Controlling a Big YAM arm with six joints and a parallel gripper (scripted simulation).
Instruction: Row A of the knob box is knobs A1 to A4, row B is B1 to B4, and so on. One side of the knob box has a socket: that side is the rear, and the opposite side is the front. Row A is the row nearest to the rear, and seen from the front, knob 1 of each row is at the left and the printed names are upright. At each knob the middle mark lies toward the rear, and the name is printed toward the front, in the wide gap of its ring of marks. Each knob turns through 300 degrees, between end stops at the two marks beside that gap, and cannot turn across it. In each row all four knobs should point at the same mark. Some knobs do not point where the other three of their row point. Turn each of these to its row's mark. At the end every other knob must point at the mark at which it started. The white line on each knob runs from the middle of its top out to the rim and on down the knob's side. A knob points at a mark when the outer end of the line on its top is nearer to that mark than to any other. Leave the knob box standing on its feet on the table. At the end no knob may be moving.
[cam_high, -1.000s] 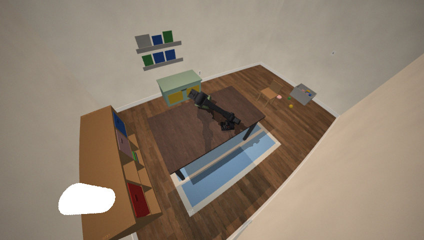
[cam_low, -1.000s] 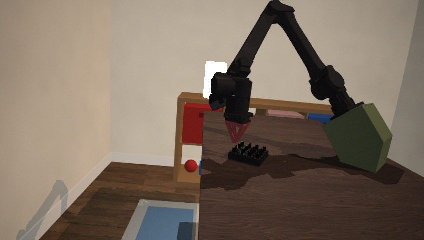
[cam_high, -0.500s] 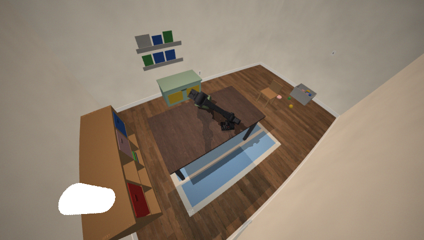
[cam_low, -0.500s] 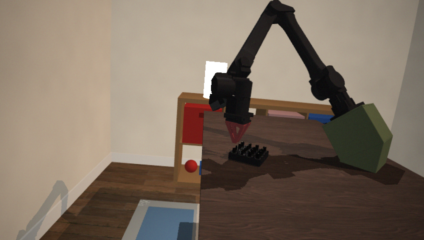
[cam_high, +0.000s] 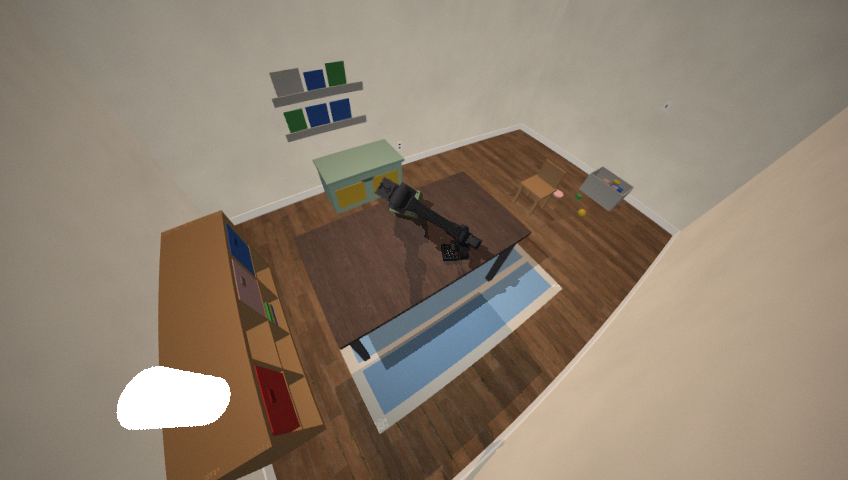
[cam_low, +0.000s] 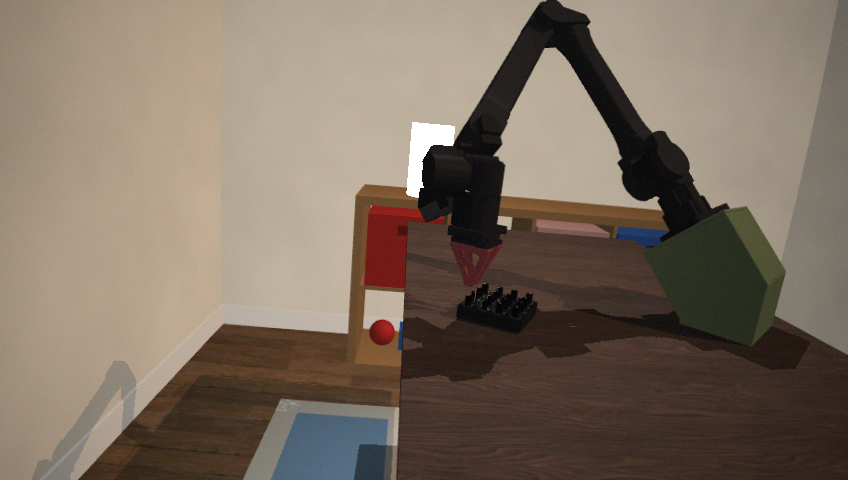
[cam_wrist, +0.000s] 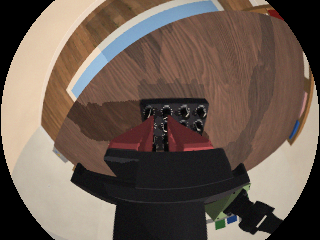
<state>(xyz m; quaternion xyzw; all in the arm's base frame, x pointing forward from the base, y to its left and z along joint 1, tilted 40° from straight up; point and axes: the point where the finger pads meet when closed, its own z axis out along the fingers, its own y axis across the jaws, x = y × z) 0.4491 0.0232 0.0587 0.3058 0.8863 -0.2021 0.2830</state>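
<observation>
Top view: one black six-joint arm reaches over the table to the single knob box, near one long edge.

Exterior view: the box sits flat, presumably so its knobs turn freely. The gripper points down just above, probably to line up with one knob.

Wrist view: two red fingers stand slightly apart, nothing pinched between them; four knobs show in the far row, others partly hidden.

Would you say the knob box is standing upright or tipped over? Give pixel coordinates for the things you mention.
Upright: the knob box (cam_high: 450, 257) (cam_low: 487, 319) (cam_wrist: 175, 101) sits flat on the table (cam_high: 368, 267) (cam_low: 595, 416) (cam_wrist: 220, 55), its knobs (cam_high: 448, 252) (cam_low: 499, 306) (cam_wrist: 184, 111) facing up.
</observation>
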